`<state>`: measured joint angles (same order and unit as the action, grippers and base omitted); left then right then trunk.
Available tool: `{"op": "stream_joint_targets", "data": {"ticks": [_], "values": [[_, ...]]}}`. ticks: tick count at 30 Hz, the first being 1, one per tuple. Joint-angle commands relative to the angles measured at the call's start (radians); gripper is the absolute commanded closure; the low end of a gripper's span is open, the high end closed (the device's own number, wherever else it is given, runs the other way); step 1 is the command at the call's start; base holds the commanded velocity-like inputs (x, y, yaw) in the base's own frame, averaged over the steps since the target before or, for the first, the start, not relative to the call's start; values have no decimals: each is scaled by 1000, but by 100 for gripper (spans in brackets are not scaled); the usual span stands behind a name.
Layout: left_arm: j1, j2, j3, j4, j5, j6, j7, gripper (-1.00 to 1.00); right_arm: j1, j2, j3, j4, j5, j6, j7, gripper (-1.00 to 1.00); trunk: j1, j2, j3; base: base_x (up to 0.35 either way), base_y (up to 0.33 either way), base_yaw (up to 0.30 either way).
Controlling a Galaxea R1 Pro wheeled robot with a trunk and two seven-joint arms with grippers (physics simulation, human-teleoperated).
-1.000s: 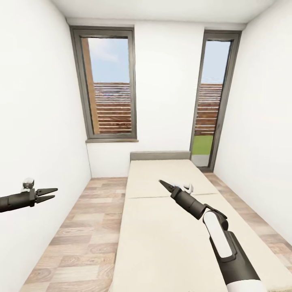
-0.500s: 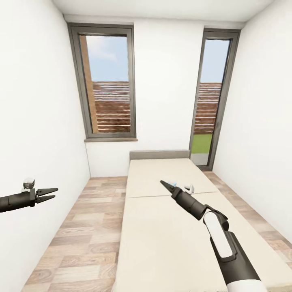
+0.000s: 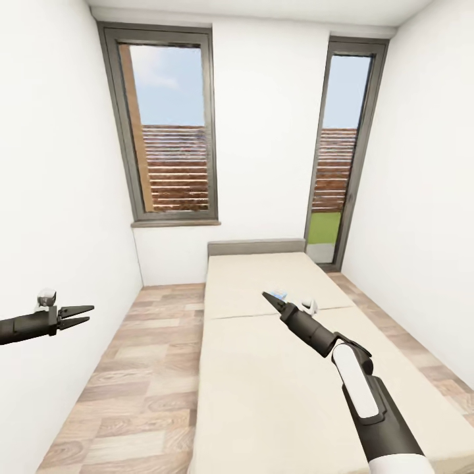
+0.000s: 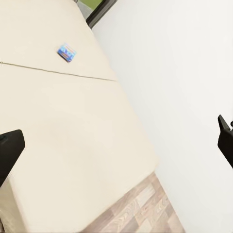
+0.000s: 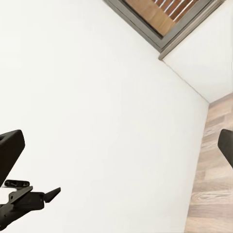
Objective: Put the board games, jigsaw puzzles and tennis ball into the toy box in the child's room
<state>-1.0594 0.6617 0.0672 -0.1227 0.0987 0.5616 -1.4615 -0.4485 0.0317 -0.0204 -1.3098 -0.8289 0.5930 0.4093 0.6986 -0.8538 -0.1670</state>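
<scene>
A narrow white-walled room with a wood-plank floor (image 3: 141, 368) and two tall grey-framed windows (image 3: 166, 128). A low beige bed (image 3: 263, 388) lies under the right claw (image 3: 268, 298), whose fingers are spread and empty. Just beyond its tip lies a small blue game box (image 4: 67, 52). The left claw (image 3: 78, 314), also spread empty, hangs beside the left wall (image 3: 46, 197).

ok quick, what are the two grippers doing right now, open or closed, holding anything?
Left gripper: jaws open, holding nothing, out over the floor.
Right gripper: jaws open, holding nothing, above the bed.
</scene>
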Motion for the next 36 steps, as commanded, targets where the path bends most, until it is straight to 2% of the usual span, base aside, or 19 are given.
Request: {"op": "stream_joint_targets", "data": {"ticks": [1,13,26,36], "values": [[-1,0,7,0,-5,11,-4,-100,-1,1,-2,0,-6,7,0,-100,1,-1,-3,207,157,-89],[-1,-3,6,0,-5,11,-5,-100,-1,1,-3,0,-6,5,0,-100,1,-1,-21,243,82,-115],[-1,-3,6,0,-5,11,-5,-100,-1,2,-4,24,-6,5,1,-100,1,-1,-22,214,177,-269],[-1,-1,6,0,-5,10,-6,-100,-1,1,-4,26,-6,5,2,-100,1,-1,-16,54,99,-281]]}}
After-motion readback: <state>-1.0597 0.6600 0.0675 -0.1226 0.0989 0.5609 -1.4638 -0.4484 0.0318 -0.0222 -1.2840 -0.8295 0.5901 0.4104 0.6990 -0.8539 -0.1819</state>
